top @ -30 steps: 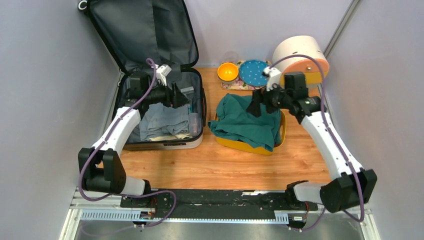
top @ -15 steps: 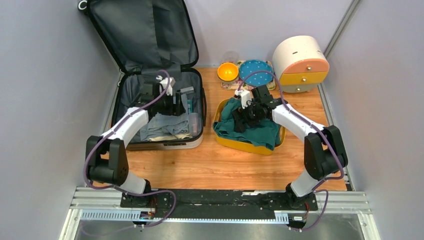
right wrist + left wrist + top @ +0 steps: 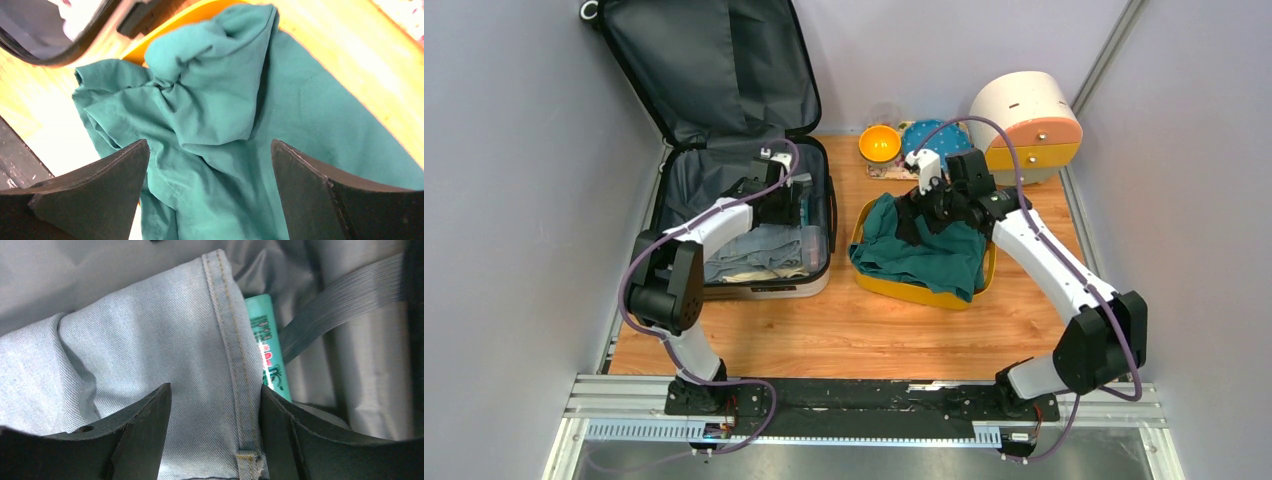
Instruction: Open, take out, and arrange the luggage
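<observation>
A: Tabletop [image 3: 824, 330], wood. The luggage [image 3: 714, 70] is at the far left corner. Lid stands open against the wall, dark lining showing, base flat and partly packed.

B: Next to it?

A: Yellow bin [image 3: 914, 292] just to its right, with a green garment [image 3: 929, 255] heaped in it and spilling over the rim. Right claw [image 3: 210, 142] hangs over that cloth, jaws spread, nothing between them.

B: So which arm is nearer the luggage?

A: The left. Left claw [image 3: 215, 390] is down inside the base at its right side, jaws apart and empty, straddling folded pale denim [image 3: 130, 345] directly below.

B: How does the denim lie?

A: Its stitched hem runs straight away from the wrist and passes just inside the right finger [image 3: 280, 430]. A teal tube [image 3: 265, 335] lies alongside that hem, same long axis, tucked against a grey strap [image 3: 340, 305].

B: Judgement?

A: A descent here would probably catch the denim, not the tube, which sits outside the jaws.
</observation>
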You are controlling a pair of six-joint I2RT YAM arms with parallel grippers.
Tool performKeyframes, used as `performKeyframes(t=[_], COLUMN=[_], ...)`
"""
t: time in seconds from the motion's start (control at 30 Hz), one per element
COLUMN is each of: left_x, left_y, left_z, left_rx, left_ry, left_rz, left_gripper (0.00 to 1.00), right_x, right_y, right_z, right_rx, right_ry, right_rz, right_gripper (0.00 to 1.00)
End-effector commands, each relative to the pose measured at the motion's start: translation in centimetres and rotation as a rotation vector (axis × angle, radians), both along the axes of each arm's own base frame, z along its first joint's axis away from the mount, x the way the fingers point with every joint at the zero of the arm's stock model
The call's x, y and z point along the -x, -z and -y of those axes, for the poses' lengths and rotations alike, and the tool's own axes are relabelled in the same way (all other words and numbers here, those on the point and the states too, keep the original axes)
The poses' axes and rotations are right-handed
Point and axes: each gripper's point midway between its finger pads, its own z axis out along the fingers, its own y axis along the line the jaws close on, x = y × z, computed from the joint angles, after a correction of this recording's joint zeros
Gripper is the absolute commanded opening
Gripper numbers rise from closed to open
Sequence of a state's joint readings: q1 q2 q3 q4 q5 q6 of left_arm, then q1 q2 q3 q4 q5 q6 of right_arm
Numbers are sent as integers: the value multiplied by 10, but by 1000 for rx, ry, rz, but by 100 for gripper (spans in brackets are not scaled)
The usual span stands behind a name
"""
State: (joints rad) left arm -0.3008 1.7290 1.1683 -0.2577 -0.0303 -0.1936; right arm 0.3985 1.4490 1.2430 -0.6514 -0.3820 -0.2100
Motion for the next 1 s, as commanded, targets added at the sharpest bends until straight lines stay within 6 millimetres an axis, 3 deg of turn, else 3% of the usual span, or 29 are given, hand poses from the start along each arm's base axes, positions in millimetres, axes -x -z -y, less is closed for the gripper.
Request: performKeyframes(t=[0.0,0.1,0.13,0.17,0.23,0.33,0.37,0.4,0.57,0.7,0.8,0.97], left_x=[6,21,24,26,25,23,26,32,51,68,76,66], left_y=[4,15,16,16,2,-32,-37,-54,-83,-109,-124,-155], left_z=[-16,-24,-26,-25,-34,-38,-36,-30,-39,-30,-21,-5], left_rx=[-60,1,23,67,146,308,347,393,497,543,606,698], left_ry=[-72,-93,-97,-102,-124,-89,-64,-13,51,131,162,140], left_rz=[-33,-86,-103,-123,-116,-13,11,40,102,159,181,220], left_gripper=[67,49,37,13,0,0,0,0,0,0,0,0], right_x=[-15,-19,-21,-24,-28,-35,-36,-37,-41,-34,-26,-26], right_y=[-57,-73,-81,-87,-98,-102,-109,-109,-101,-106,-96,-82], right_z=[-2,-7,-10,-15,-21,-35,-43,-47,-85,-129,-161,-190], right_rx=[-46,-83,-102,-129,-179,-252,-285,-308,-464,-510,-524,-512], right_ry=[22,22,23,20,32,66,76,93,182,152,142,136], right_rz=[147,166,182,193,187,137,119,87,-106,-149,-220,-282], right_gripper=[95,96,96,96,96,96,96,96,97,98,98,98])
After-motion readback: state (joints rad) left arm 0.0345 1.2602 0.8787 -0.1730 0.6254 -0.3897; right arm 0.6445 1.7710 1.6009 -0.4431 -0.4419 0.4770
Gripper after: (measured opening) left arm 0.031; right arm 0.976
